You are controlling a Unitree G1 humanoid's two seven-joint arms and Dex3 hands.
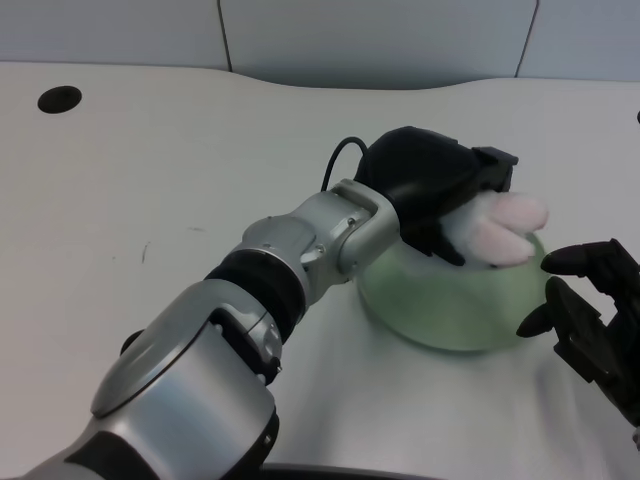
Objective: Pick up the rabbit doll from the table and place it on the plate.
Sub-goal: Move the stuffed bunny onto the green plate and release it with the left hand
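Now carrying, black left hand (440, 195) wrapped around the soft white-and-pink plush rabbit doll (500, 228), poised right over the pale green translucent round plate (455, 305) on the white counter (150, 180) — next up, probably lowering and letting go.

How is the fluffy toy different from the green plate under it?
The rabbit doll is white-pink and fluffy; the plate is pale green, smooth and round. The doll is held in the left robot hand above the plate; the plate lies flat on the white table. Both are light-coloured.
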